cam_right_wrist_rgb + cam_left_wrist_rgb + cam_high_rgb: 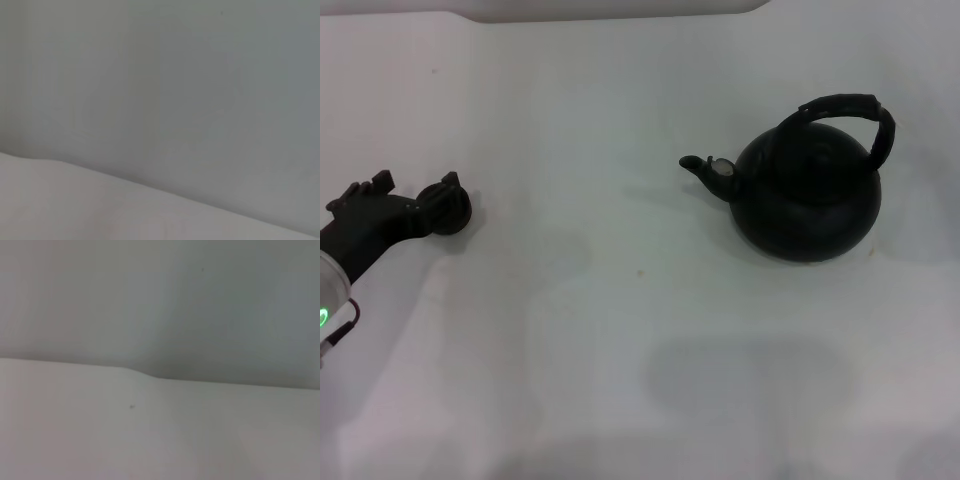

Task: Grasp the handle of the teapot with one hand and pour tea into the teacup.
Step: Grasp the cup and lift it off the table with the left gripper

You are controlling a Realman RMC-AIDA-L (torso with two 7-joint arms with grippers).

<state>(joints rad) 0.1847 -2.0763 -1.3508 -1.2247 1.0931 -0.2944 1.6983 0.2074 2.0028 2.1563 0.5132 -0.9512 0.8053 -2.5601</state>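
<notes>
The teapot (807, 192), round and matte black, stands on the white table at the right in the head view. Its short spout (698, 166) points left, and the thick arched handle (840, 108) rises over its top, with nothing touching it. At the far left sits the teacup (456, 210), a small dark round shape. My left gripper (432, 208) reaches in from the lower left and meets the cup's near side, partly hiding it. It is open and does not grip the cup yet. Both wrist views show only pale surface. My right gripper is out of view.
The white table (620, 300) spreads between cup and teapot, with a tiny brown speck (640, 271) near its middle. A pale rim (620, 10) runs along the far edge.
</notes>
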